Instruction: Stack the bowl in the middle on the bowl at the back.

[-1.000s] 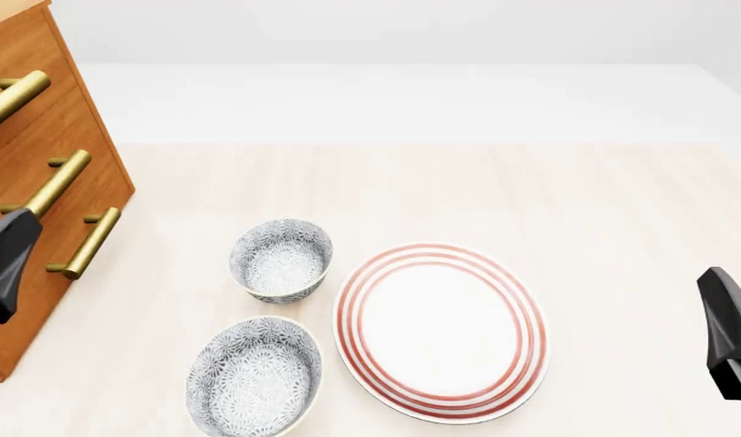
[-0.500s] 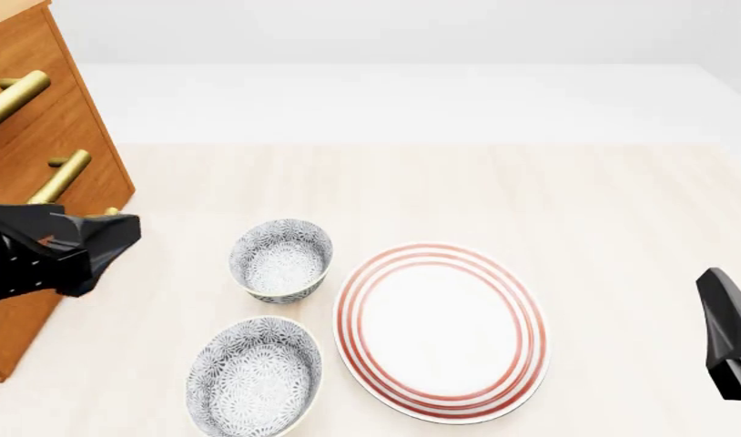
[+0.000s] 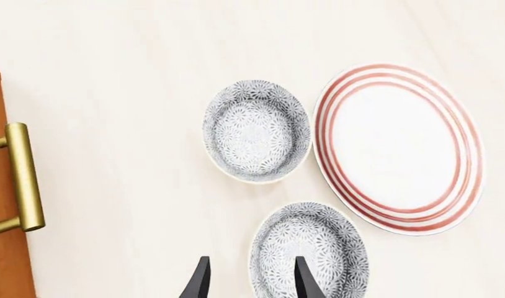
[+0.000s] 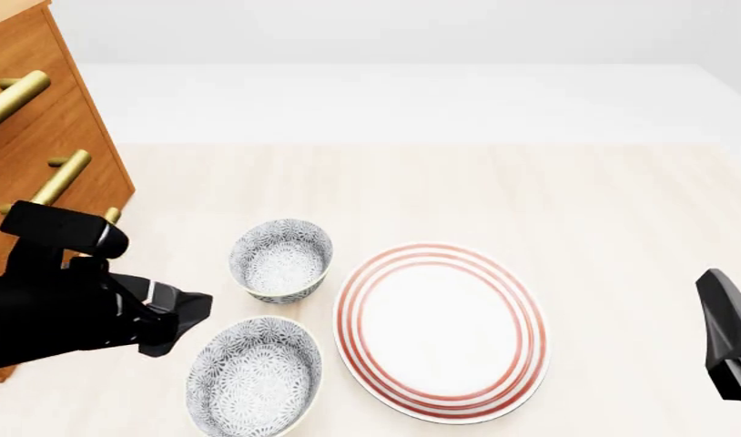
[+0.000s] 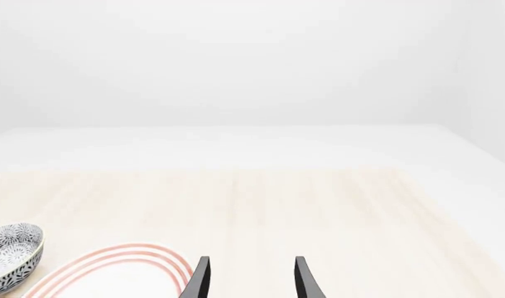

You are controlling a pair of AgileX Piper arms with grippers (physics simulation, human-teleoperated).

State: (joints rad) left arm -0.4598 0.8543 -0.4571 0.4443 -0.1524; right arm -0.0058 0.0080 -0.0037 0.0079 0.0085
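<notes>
Front high, facing forward; left wrist overhead; both share plate (image 4: 441, 330).

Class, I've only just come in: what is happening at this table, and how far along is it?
Two black robot arms work at a pale wooden table. The left pincer, open and holding nothing, hovers beside the nearer grey floral-print bowl. That bowl sits apart from its twin behind it, the farther grey floral-print bowl, so nothing is stacked yet. The right pincer, open too, hangs off to the side near the red-ringed white plate.
</notes>
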